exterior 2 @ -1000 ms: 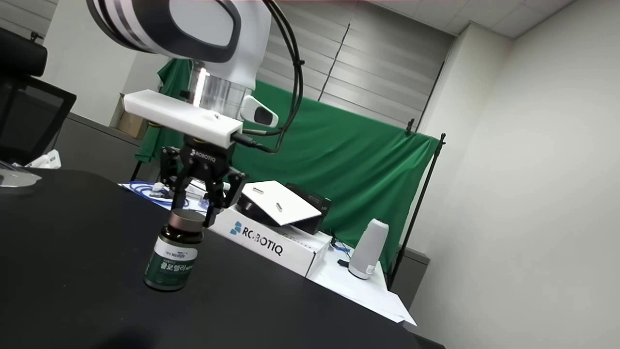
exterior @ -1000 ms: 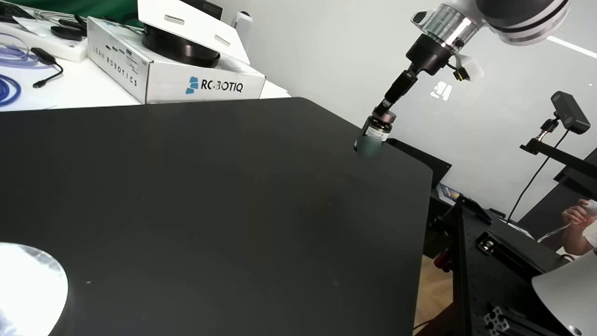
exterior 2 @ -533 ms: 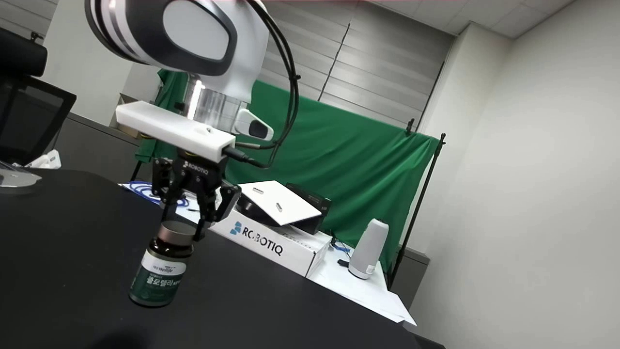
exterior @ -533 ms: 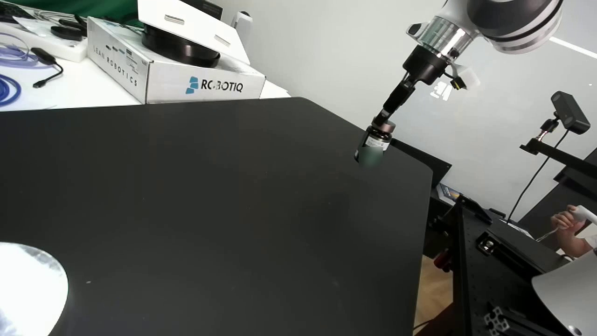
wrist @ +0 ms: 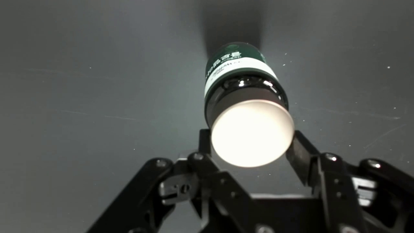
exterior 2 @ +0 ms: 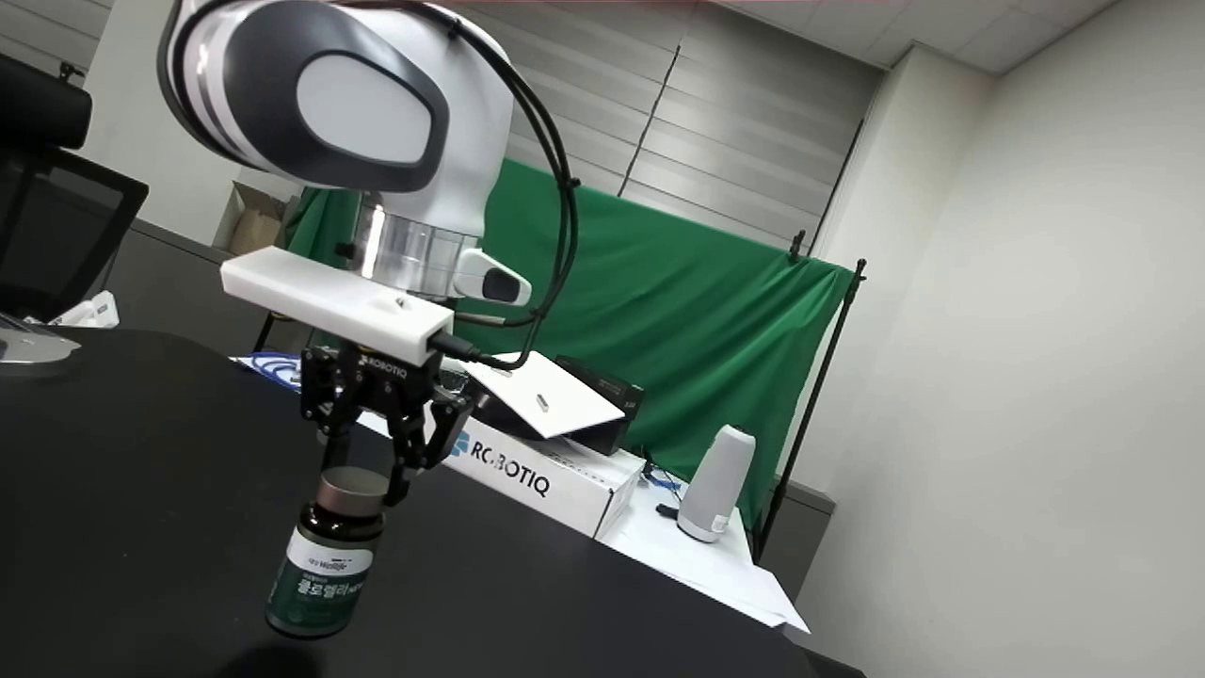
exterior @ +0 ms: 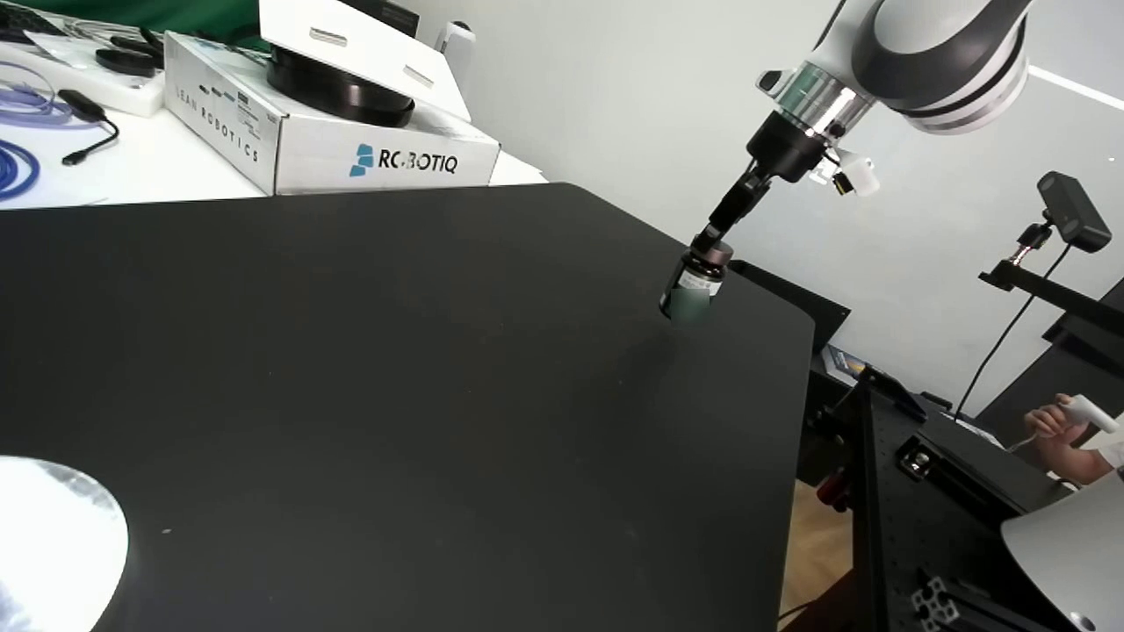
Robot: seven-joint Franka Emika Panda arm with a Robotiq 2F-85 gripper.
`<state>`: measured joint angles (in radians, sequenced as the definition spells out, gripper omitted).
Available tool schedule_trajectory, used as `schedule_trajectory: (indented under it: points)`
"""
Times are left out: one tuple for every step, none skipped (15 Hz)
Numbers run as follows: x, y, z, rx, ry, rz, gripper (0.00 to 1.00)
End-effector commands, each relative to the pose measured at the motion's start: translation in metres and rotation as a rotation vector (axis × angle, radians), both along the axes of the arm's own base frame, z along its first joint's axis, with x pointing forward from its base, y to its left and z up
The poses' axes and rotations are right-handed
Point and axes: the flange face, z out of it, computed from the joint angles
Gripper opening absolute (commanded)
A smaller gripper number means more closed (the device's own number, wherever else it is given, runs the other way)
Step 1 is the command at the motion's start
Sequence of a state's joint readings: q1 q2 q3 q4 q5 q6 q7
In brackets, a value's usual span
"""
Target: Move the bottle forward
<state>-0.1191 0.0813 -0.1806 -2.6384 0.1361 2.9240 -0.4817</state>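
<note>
The bottle is a small dark-green jar with a pale label band; it shows in both exterior views (exterior: 689, 304) (exterior 2: 320, 589) and in the wrist view (wrist: 234, 53). Its cap (wrist: 252, 134) is brownish and looks washed-out bright from above. My gripper (exterior 2: 362, 478) is shut on the cap, one finger on each side; it also shows in an exterior view (exterior: 708, 246) and the wrist view (wrist: 250, 139). The bottle hangs tilted a little above the black table (exterior: 395, 395). A dark shadow lies on the table near its base. The bottle's back side is hidden.
A white Robotiq box (exterior: 386, 158) with a tilted white plate (exterior: 360, 44) stands on a white side table behind the black one. A bright white rounded object (exterior: 53, 544) is at the near left. A camera on an arm (exterior: 1073, 211) stands beyond the table's edge.
My gripper has moved down with the bottle held in it, bringing it closer to the tabletop. In an exterior view it has also shifted slightly left. The grip on the cap looks unchanged.
</note>
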Motion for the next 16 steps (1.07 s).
schedule_trajectory:
  points:
    - [0.0,-0.006,-0.01,-0.011,-0.012,-0.005,0.35]
    - [0.0,-0.006,-0.014,-0.012,-0.009,-0.005,0.35]
    - [0.0,-0.006,-0.016,-0.014,-0.009,-0.005,0.35]
    - [-0.001,-0.007,-0.019,-0.015,-0.011,-0.007,0.35]
    - [-0.001,-0.007,-0.022,-0.02,-0.009,-0.007,0.35]
    - [-0.001,-0.008,-0.024,-0.029,-0.014,-0.005,0.35]
    - [-0.001,-0.009,-0.025,-0.034,-0.02,-0.004,0.35]
    - [-0.001,-0.009,-0.027,-0.037,-0.022,-0.004,0.35]
    - [-0.001,-0.009,-0.029,-0.039,-0.022,-0.006,0.35]
    - [-0.001,-0.009,-0.031,-0.041,-0.024,-0.006,0.35]
    - [-0.001,-0.009,-0.032,-0.041,-0.023,-0.006,0.35]
    - [0.0,-0.008,-0.034,-0.041,-0.022,-0.006,0.35]
    - [0.0,-0.008,-0.035,-0.04,-0.02,-0.006,0.35]
    - [0.0,-0.008,-0.035,-0.04,-0.02,-0.005,0.35]
    - [0.001,-0.007,-0.034,-0.037,-0.018,-0.007,0.54]
    - [0.001,-0.007,-0.032,-0.033,-0.013,-0.005,0.85]
